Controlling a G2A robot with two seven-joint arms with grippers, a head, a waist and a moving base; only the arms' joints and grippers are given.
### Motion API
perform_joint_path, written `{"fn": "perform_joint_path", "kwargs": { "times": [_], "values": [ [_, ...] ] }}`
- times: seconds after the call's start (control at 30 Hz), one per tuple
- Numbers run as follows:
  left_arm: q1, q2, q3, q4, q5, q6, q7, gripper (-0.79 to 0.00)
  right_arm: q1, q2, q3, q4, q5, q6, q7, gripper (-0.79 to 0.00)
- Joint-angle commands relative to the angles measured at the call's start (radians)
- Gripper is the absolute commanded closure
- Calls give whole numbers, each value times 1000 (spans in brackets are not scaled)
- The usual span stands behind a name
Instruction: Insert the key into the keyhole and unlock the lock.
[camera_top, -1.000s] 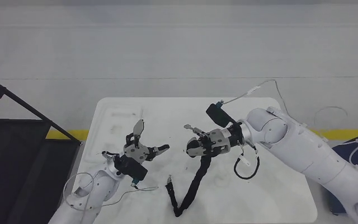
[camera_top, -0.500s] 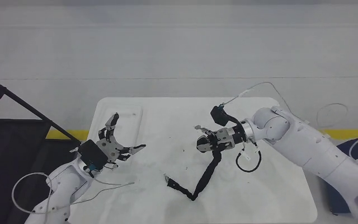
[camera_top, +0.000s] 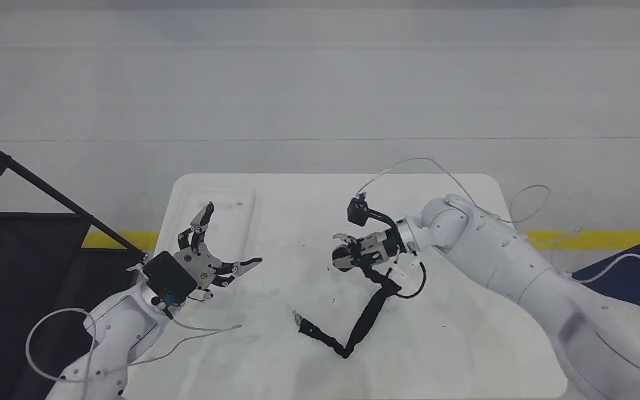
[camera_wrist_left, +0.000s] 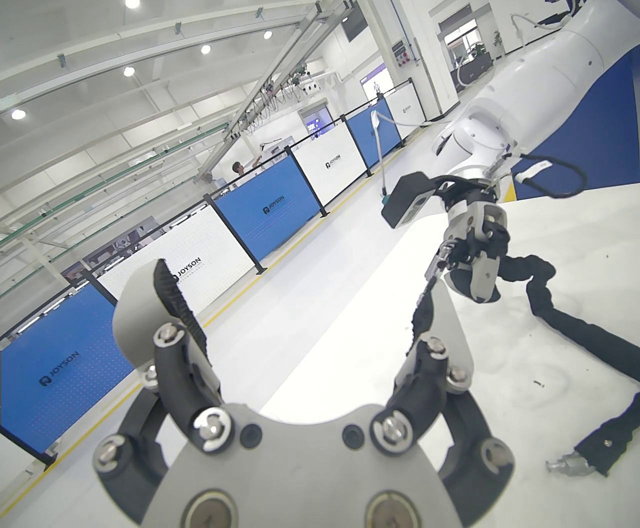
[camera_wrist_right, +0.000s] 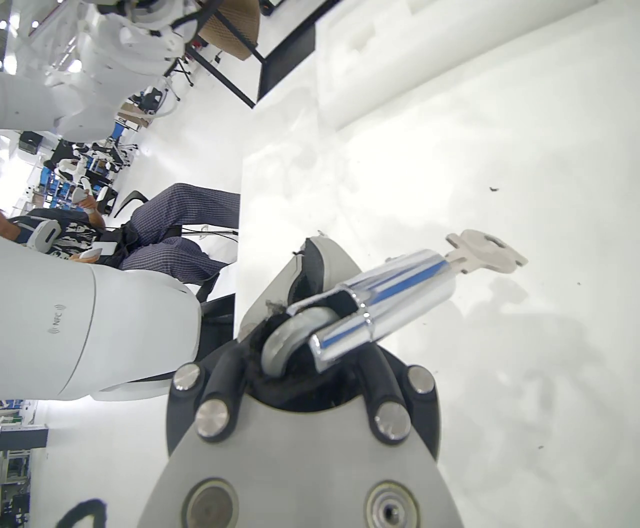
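Observation:
My right gripper (camera_top: 345, 256) is near the table's middle, shut on a chrome cylinder lock (camera_wrist_right: 395, 295). The flat silver key (camera_wrist_right: 487, 249) sticks out of the lock's far end, above the white tabletop. A black sleeved cable (camera_top: 362, 315) runs from the lock toward the front of the table and ends in a small metal tip (camera_top: 298, 321). The left wrist view shows that gripper (camera_wrist_left: 475, 250) across the table with the cable (camera_wrist_left: 565, 320) trailing from it. My left gripper (camera_top: 225, 245) is open and holds nothing, at the table's left side, well apart from the lock.
A shallow white foam tray (camera_top: 225, 205) lies at the table's back left, just beyond the left gripper. A black frame (camera_top: 60, 200) stands off the left edge. Bare tabletop (camera_top: 470, 340) stretches to the front right.
The left arm has shifted a little further left. The right gripper has turned with the lock and shifted slightly left; the cable's slack has swung rightward.

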Motion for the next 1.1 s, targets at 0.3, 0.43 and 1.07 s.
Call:
{"fn": "perform_joint_path", "kwargs": {
  "times": [0.3, 0.43, 1.07],
  "values": [
    [0, 0, 0, 0, 0, 0, 0, -785, -11, -193, 0, 304, -44, 98, 98, 0],
    [0, 0, 0, 0, 0, 0, 0, -785, -10, -233, 0, 373, -89, 117, 117, 0],
    [0, 0, 0, 0, 0, 0, 0, -785, 73, -300, 2, 533, -421, 81, 29, -785]
  ]
}}
